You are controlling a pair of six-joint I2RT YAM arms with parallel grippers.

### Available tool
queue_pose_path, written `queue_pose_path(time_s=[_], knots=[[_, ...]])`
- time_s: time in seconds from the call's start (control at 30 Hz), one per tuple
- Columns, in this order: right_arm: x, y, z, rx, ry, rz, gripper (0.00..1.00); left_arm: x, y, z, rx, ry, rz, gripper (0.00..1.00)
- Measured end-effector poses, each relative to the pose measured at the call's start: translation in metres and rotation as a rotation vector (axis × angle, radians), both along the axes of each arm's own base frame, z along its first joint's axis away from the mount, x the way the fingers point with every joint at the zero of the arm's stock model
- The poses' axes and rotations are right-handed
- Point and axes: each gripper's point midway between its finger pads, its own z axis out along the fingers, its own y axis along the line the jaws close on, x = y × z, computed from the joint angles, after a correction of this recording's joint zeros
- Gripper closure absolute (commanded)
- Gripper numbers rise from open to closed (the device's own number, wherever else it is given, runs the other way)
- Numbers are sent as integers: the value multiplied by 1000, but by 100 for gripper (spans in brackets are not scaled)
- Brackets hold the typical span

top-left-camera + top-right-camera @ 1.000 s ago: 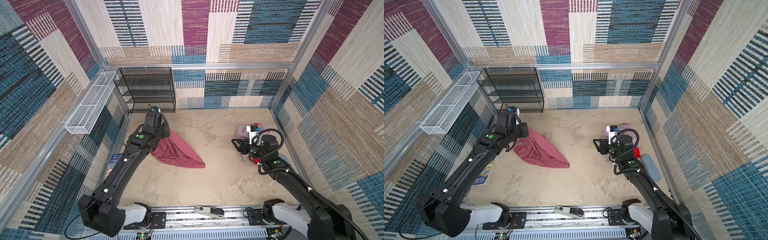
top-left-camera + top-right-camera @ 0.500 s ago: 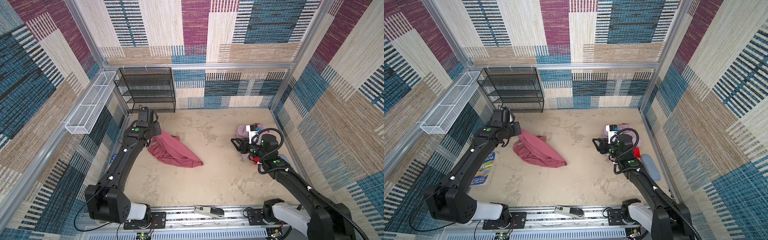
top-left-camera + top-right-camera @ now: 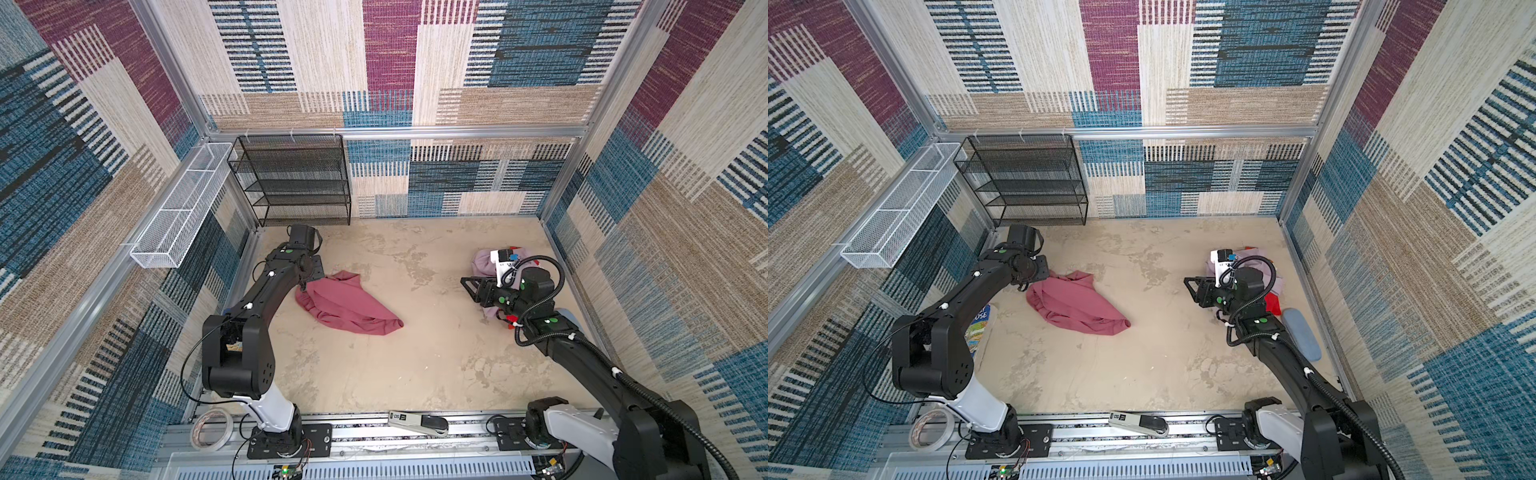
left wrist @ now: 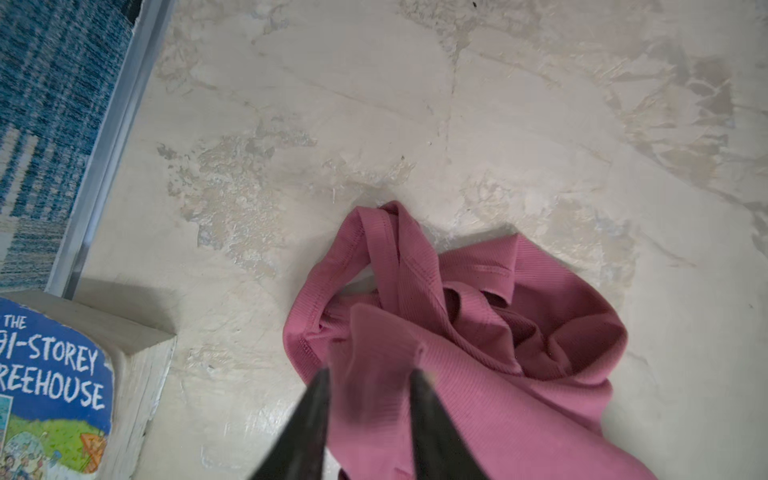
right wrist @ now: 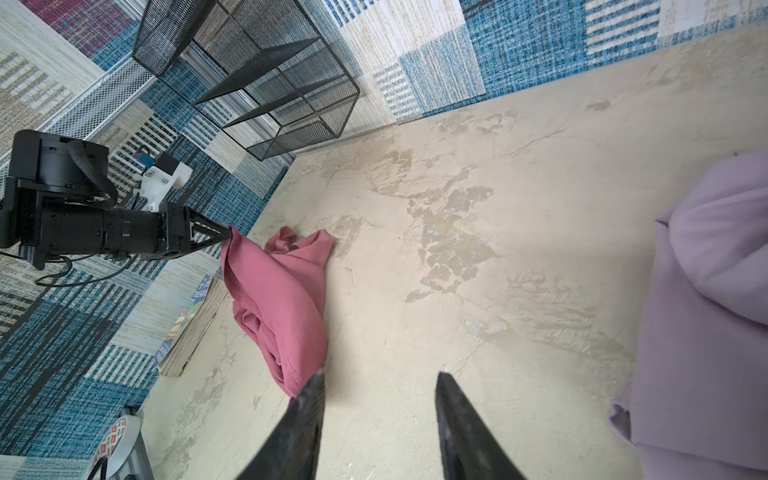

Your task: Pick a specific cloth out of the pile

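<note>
Mid-floor on the left, clear of the heap, lies your dusty rose ribbed-fabric garment (image 3: 349,307). It's light, limp and stretchy, so it'll sag and drag. Pinch a bunched fold or the hemmed strap loop (image 4: 386,249), not a flat layer. Left gripper (image 4: 370,372): jaws part-way apart w/ a fold between them; can't tell if it's pinched. Right gripper (image 5: 378,374): jaws apart, empty. Off to the right sits the pile of soft lilac and red cloths (image 3: 482,266).

Patchwork carpet walls (image 3: 390,62); mottled beige floor (image 3: 436,353) (black mesh shelf (image 3: 295,183)).
</note>
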Motion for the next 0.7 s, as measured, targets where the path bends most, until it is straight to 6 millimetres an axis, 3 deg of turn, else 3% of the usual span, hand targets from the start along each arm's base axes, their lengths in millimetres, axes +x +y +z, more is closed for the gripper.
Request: queue_pose_path(time_s=[0.13,0.23,0.3,0.37,0.43,0.57,0.7], knots=[[0,0,0,0,0,-1,53,-7,1,29,-8,-75,18,41],[1,0,-1,0,0,0,53,-17,-15,53,-20,-139,-18,39],[2,1,-3,0,5,1,53,-25,-40,61,-26,-160,-85,36],[2,1,-6,0,9,3,54,-34,-71,60,-33,-157,-167,27],[3,2,-9,7,20,6,54,-44,-106,55,-39,-143,-258,27],[2,3,-11,15,26,14,54,-66,-172,33,-50,-82,-433,25],[1,4,-12,18,26,18,54,-83,-220,5,-46,-2,-543,20]])
